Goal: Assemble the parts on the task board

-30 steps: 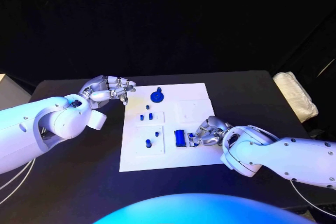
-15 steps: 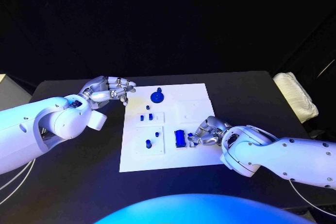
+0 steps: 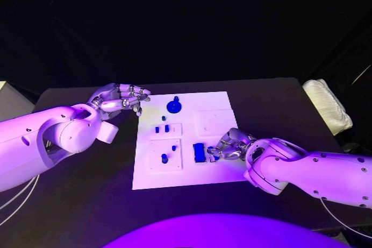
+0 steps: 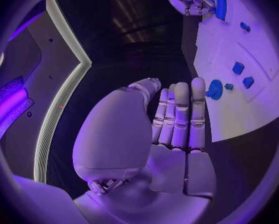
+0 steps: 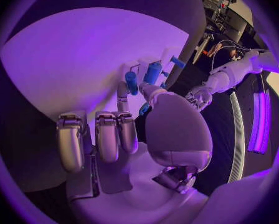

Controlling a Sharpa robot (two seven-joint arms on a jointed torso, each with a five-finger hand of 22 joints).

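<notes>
Seen from the head camera, we find the white task board (image 3: 186, 137) lying in the middle of the black desk (image 3: 85, 199), with the blue parts spread over it. A round blue part (image 3: 174, 105) sits near the board's far edge; nearer the robot we note a pair of small blue parts (image 3: 161, 129) side by side in a raised square panel, and below them two more small parts (image 3: 164, 158) in a second panel. A larger upright blue block (image 3: 199, 152) stands toward the board's right side.

The right robot hand (image 3: 226, 147) hovers over the board just beside this block, its fingers curled in close together; a small blue piece shows at its fingertips (image 3: 212, 151), though we cannot tell whether it is pinched or merely touched. In the right wrist view the same robot hand (image 5: 124, 134) has its fingers folded toward the white board, with blue parts (image 5: 153, 72) standing just beyond the fingertips.

The left robot hand (image 3: 120, 100) hovers over the desk just off the board's far left corner, fingers bent and loosely apart, holding nothing that we can see. The left wrist view shows this robot hand (image 4: 171, 134) with fingers straight and pressed side by side, the palm empty, and the board (image 4: 239, 94) beyond them

A pale folded cloth (image 3: 327, 112) lies at the desk's right edge, well apart from the board
</notes>
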